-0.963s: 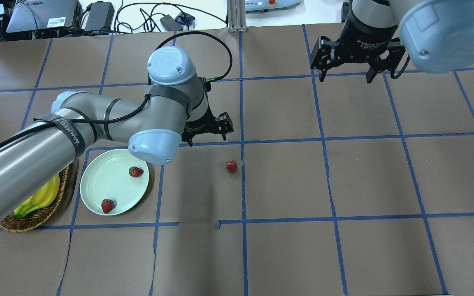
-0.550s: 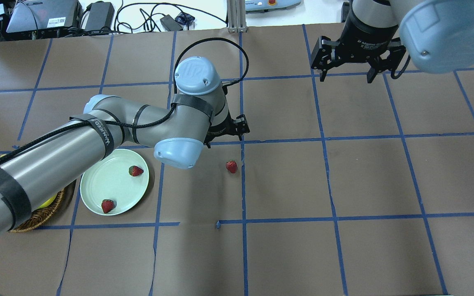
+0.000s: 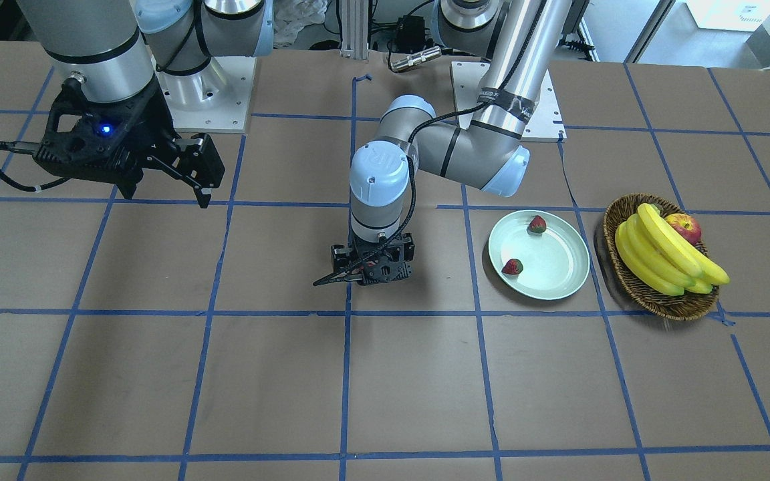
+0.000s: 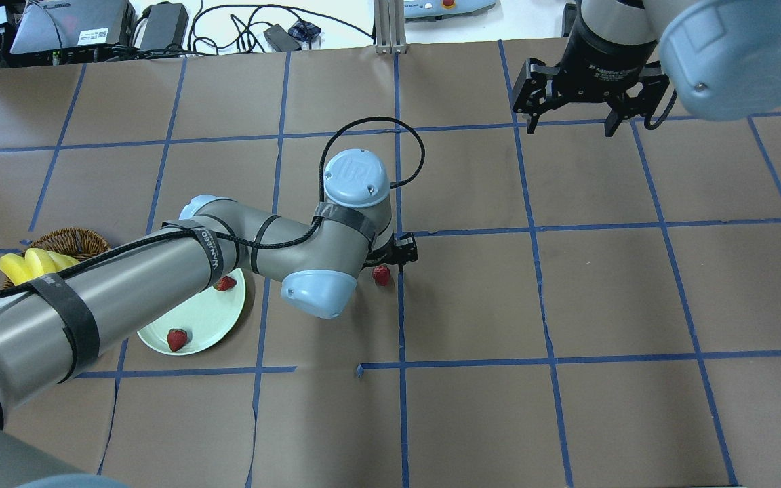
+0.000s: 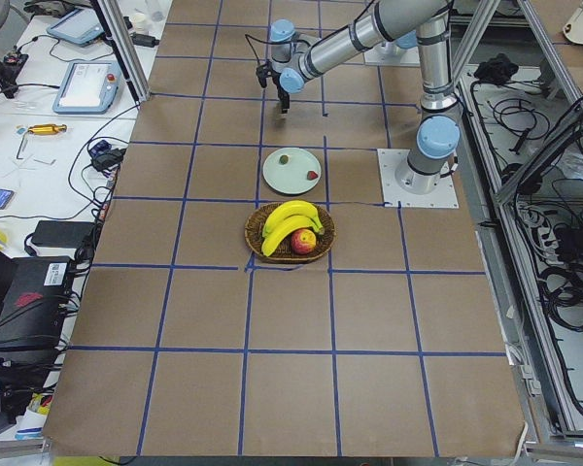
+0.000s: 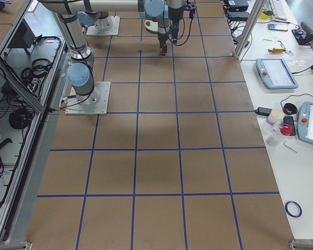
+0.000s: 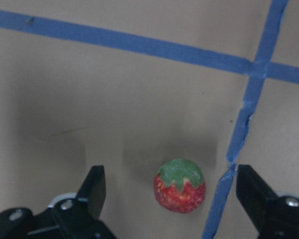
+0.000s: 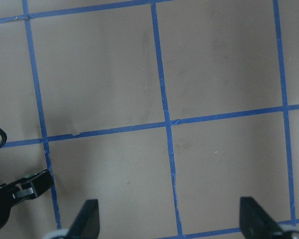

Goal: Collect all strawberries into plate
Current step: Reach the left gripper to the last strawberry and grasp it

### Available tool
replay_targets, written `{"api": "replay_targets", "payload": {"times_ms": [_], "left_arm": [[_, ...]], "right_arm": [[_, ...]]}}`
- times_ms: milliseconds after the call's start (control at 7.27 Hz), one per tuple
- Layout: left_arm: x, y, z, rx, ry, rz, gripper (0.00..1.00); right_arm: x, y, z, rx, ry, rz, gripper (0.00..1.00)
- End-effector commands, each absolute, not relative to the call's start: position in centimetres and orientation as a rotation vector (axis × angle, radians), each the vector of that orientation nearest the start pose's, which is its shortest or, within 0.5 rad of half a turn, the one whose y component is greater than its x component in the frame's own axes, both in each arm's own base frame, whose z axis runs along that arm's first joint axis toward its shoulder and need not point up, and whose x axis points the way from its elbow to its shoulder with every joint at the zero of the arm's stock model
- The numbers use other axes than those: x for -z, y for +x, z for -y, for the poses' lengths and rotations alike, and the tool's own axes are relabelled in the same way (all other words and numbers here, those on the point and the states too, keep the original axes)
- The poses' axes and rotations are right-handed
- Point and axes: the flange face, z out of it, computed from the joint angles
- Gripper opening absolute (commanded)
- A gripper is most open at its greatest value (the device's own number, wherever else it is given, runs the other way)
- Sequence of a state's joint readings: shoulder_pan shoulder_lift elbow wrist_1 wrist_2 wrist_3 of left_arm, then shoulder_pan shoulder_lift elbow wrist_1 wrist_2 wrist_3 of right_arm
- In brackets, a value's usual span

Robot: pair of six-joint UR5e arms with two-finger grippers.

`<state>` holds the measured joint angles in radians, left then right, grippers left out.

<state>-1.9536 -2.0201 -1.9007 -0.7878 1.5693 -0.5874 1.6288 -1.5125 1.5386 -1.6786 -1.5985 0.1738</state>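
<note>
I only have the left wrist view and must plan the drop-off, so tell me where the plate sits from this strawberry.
Observer: The plate lies to the robot's left of that strawberry, beside a wicker basket.
Operator: Count what is in it.
Observer: Two strawberries lie in it, one and another, apart.
Operator: Report the right tool.
Observer: The right tool is open and empty, far from the plate.
</note>
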Motion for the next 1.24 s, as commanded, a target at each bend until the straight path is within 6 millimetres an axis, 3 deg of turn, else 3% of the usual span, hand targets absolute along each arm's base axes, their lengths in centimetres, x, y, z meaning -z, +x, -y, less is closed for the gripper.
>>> {"api": "replay_targets", "payload": {"times_ms": [0,138,275,550,825,963,1100], "left_arm": [[-17.0,-33.6,47.2,0.011,-0.319,-3.141,0.6],[-17.1,-33.7,47.2,0.015,-0.3,-3.146,0.2],[-17.1,-33.7,47.2,0.014,-0.245,-3.149,0.02],[-18.1,-33.7,47.2,0.041,-0.206,-3.158,0.0],[-21.2,-32.8,47.4,0.117,-0.17,-3.162,0.02],[-22.2,-30.8,47.6,0.098,-0.122,-3.127,0.03],[-23.3,-27.3,48.2,0.047,-0.089,-3.049,0.03]], "right_arm": [[-48.6,16.1,51.6,0.135,0.186,-3.151,1.0],[-48.6,16.1,51.6,0.137,0.181,-3.151,1.0],[-48.6,16.1,51.6,0.135,0.181,-3.151,1.0],[-48.6,16.1,51.6,0.135,0.181,-3.151,1.0],[-48.6,16.1,51.6,0.135,0.181,-3.151,1.0],[-48.6,16.1,51.6,0.135,0.183,-3.151,1.0],[-48.6,16.1,51.6,0.135,0.186,-3.151,1.0]]}}
